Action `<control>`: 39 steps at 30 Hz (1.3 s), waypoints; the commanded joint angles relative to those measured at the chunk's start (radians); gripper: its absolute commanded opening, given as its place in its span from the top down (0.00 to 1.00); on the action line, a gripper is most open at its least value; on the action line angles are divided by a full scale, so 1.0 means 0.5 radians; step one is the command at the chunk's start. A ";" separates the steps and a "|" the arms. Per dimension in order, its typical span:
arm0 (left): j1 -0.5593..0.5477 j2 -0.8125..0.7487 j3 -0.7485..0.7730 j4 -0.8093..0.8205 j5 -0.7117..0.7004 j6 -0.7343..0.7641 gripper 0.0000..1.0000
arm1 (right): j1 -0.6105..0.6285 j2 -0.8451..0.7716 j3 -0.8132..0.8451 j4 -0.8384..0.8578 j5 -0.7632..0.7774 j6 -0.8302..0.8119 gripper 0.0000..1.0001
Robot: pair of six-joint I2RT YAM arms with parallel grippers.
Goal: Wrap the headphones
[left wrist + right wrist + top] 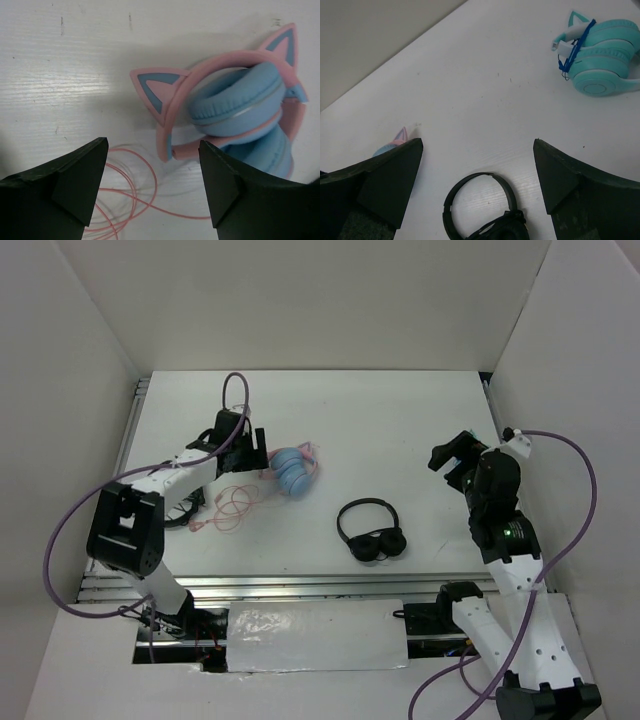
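Observation:
The pink-banded cat-ear headphones (293,472) lie folded on the table, blue ear cups stacked, left of centre. Their thin pink cable (232,508) lies in loose loops in front of them. My left gripper (250,452) is open and empty, hovering just left of the headphones. In the left wrist view the headphones (240,110) lie ahead and to the right of my open gripper (153,145), and the cable loops (130,190) lie under and between the fingers. My right gripper (455,462) is open and empty above the right side of the table, and is also in its wrist view (478,142).
Plain black headphones (372,532) lie at the centre front and show in the right wrist view (485,215). A teal cat-ear pair (600,50) with a blue tie lies close to the right gripper. White walls enclose the table (400,420).

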 commanded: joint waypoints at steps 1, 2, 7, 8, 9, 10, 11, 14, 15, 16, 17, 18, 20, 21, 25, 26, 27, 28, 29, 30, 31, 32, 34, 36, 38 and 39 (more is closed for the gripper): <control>-0.046 0.126 0.147 -0.007 -0.237 -0.030 0.15 | 0.011 -0.088 -0.028 0.147 -0.071 -0.031 0.00; -0.055 0.184 0.163 -0.007 -0.258 -0.021 0.17 | 0.014 -0.097 -0.047 0.190 -0.084 -0.021 0.00; -0.141 0.347 0.261 -0.068 -0.427 0.019 0.23 | 0.011 -0.134 -0.056 0.190 -0.072 -0.040 0.00; -0.144 0.393 0.276 -0.075 -0.430 0.025 0.26 | 0.008 -0.134 -0.053 0.181 -0.072 -0.052 0.00; -0.148 0.412 0.286 -0.078 -0.443 0.016 0.28 | 0.011 -0.131 -0.053 0.178 -0.069 -0.061 0.00; -0.148 0.421 0.289 -0.081 -0.443 0.010 0.35 | 0.011 -0.128 -0.050 0.172 -0.062 -0.064 0.00; -0.151 0.436 0.286 -0.081 -0.443 0.010 0.38 | 0.014 -0.122 -0.044 0.157 -0.059 -0.058 0.00; -0.154 0.430 0.258 -0.053 -0.418 -0.005 0.49 | 0.011 -0.107 -0.041 0.141 -0.044 -0.046 0.00; -0.163 0.424 0.228 -0.041 -0.418 -0.011 0.51 | 0.014 -0.094 -0.041 0.141 -0.044 -0.046 0.00; -0.169 0.421 0.215 -0.026 -0.418 -0.011 0.54 | 0.011 -0.088 -0.038 0.141 -0.044 -0.040 0.00; -0.178 0.421 0.206 -0.001 -0.418 -0.008 0.54 | 0.014 -0.085 -0.035 0.135 -0.038 -0.031 0.00; -0.181 0.424 0.194 0.005 -0.424 -0.017 0.53 | 0.011 -0.079 -0.031 0.132 -0.044 -0.034 0.00; -0.181 0.439 0.184 0.017 -0.427 -0.021 0.53 | 0.008 -0.076 -0.016 0.123 -0.047 -0.034 0.00; -0.184 0.445 0.184 0.020 -0.430 -0.030 0.53 | 0.014 -0.082 -0.007 0.117 -0.053 -0.037 0.00; -0.184 0.449 0.172 0.039 -0.430 -0.033 0.51 | 0.011 -0.116 -0.007 0.104 -0.053 -0.037 0.00; -0.184 0.446 0.172 0.042 -0.433 -0.039 0.51 | 0.011 -0.140 -0.010 0.101 -0.053 -0.034 0.00; -0.184 0.452 0.172 0.042 -0.437 -0.039 0.53 | 0.014 -0.152 -0.019 0.104 -0.053 -0.037 0.00; -0.184 0.455 0.172 0.042 -0.443 -0.042 0.56 | 0.011 -0.162 -0.022 0.104 -0.050 -0.034 0.00; -0.184 0.458 0.169 0.042 -0.443 -0.045 0.59 | 0.014 -0.186 -0.028 0.107 -0.050 -0.034 0.00; -0.184 0.461 0.169 0.042 -0.440 -0.042 0.59 | 0.011 -0.198 -0.034 0.110 -0.056 -0.037 0.00; -0.184 0.461 0.169 0.045 -0.437 -0.045 0.56 | 0.014 -0.208 -0.041 0.111 -0.056 -0.040 0.00; -0.184 0.461 0.160 0.048 -0.421 -0.051 0.55 | 0.014 -0.226 -0.041 0.111 -0.056 -0.040 0.00; -0.184 0.464 0.151 0.066 -0.400 -0.054 0.49 | 0.014 -0.235 -0.044 0.101 -0.053 -0.043 0.00; -0.184 0.464 0.138 0.079 -0.381 -0.063 0.47 | 0.017 -0.248 -0.047 0.098 -0.047 -0.046 0.00; -0.187 0.473 0.138 0.085 -0.378 -0.076 0.47 | 0.014 -0.257 -0.047 0.092 -0.041 -0.043 0.00; -0.187 0.485 0.135 0.085 -0.375 -0.082 0.49 | 0.011 -0.260 -0.053 0.092 -0.044 -0.046 0.00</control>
